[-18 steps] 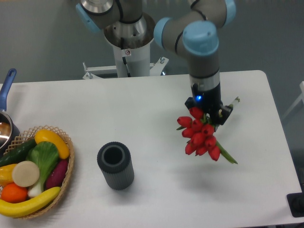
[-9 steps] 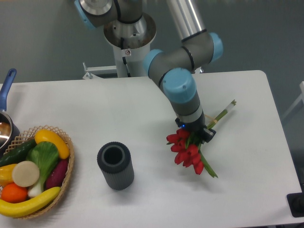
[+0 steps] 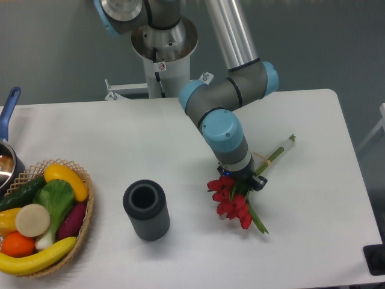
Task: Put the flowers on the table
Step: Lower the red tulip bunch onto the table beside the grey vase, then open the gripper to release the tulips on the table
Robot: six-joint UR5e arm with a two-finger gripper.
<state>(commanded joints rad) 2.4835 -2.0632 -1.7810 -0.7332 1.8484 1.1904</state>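
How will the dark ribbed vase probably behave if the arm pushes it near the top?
The vase stands upright, taller than wide, so a high push could tip it. Being a cylinder, it would probably roll on the smooth table afterwards. Its ribbed wall may give some grip.

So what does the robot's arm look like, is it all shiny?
Partly. The long silver metal tube arm is shiny, and its round grey joints wear light blue plastic caps. At the end sits a small black gripper with a tiny blue light. Its jaws are mostly hidden.
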